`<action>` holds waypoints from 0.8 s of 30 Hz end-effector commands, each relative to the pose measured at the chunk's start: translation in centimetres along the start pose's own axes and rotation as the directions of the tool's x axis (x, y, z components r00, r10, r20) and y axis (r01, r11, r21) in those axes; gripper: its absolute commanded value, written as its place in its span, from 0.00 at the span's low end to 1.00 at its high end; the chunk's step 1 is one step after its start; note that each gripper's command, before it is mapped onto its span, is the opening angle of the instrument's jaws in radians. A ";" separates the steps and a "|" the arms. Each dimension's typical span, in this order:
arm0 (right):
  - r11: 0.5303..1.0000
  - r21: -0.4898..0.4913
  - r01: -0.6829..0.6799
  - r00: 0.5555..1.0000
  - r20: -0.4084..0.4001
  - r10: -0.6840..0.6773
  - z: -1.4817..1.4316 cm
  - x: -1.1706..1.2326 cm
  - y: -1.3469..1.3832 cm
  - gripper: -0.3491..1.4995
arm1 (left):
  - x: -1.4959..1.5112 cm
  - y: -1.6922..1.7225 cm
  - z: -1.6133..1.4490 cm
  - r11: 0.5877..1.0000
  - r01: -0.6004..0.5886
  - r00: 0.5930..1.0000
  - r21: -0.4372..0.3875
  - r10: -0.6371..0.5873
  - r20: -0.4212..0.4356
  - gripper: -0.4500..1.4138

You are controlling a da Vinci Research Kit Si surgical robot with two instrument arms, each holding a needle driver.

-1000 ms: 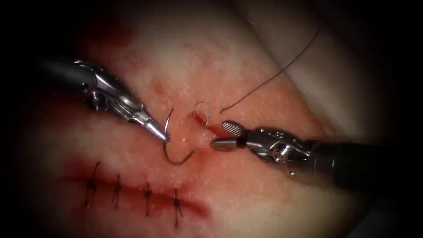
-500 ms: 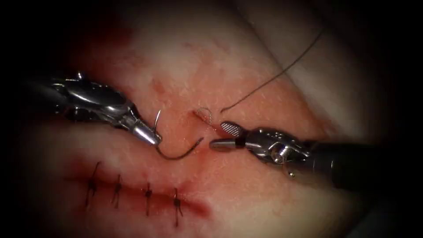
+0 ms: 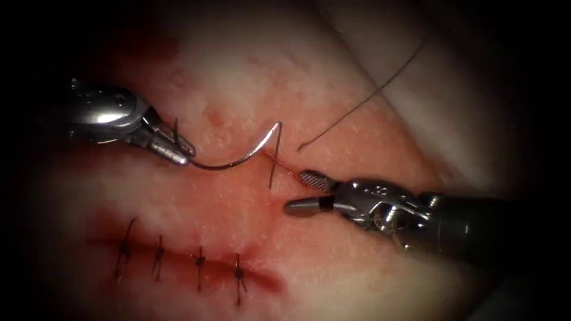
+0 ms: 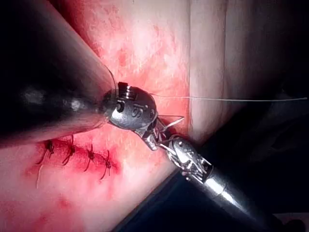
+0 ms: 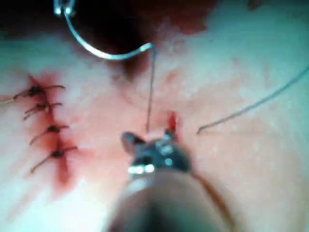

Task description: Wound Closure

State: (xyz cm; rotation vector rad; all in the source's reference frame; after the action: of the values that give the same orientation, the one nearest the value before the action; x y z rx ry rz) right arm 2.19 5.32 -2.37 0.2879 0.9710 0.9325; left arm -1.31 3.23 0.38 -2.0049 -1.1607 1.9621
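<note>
**Q:** Endoscope view first: what is your left tool (image 3: 178, 156) doing?

**A:** Your left tool's jaws are clenched on the needle (image 3: 229, 161), gripping it near its pointed end. The curve sweeps from the jaws toward the right, and the needle is clear of the tissue (image 3: 333, 261), lifted out on the left side of the open cut (image 3: 284, 169). A second ago it lay lower, with its swaged end already out of the tissue; since then you have moved it up and left.

**Q:** And the thread?

**A:** The thread (image 3: 274, 156) leaves the needle's tail end and drops nearly straight down into the tissue at the cut. In the right wrist view you see the same: needle (image 5: 104, 50) arched above, thread (image 5: 150, 92) running down to the tissue just ahead of your right tool (image 5: 147, 140).

**Q:** What does the right tool hold?

**A:** Nothing. Your right tool (image 3: 300, 193) has its jaws parted, hovering just right of the cut, close to where the thread enters.

**Q:** Anything farther out?

**A:** A loose thread tail (image 3: 363, 101) runs from near the cut up to the right. Below lies a closed cut with four stitches (image 3: 178, 261), with red fluid (image 3: 262, 279) around it.
</note>
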 end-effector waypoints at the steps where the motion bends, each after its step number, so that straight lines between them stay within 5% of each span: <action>1: 1.000 0.002 0.006 1.000 -0.004 -0.006 0.07 0.00 -0.04 0.90 | -0.05 -0.03 0.05 1.000 0.002 1.000 0.001 -0.002 0.000 0.05; 9: 0.998 -0.017 0.052 0.998 -0.019 -0.052 0.29 0.04 -0.18 0.88 | 0.22 0.03 -0.13 0.997 -0.072 0.996 0.041 0.073 -0.042 0.05; 23: 0.997 -0.045 0.068 0.997 -0.029 -0.070 0.62 -0.15 -0.17 0.80 | 0.25 0.13 -0.09 0.997 -0.070 0.996 0.039 0.072 -0.045 0.05; 24: 0.997 -0.045 0.069 0.997 -0.026 -0.070 0.66 -0.16 -0.18 0.68 | 0.26 0.14 -0.08 0.997 -0.070 0.996 0.033 0.072 -0.049 0.05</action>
State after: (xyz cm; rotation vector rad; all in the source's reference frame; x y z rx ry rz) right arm 2.73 5.23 -2.07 0.1982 0.9794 0.8968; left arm -1.16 3.34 0.05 -2.0909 -1.0501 1.9398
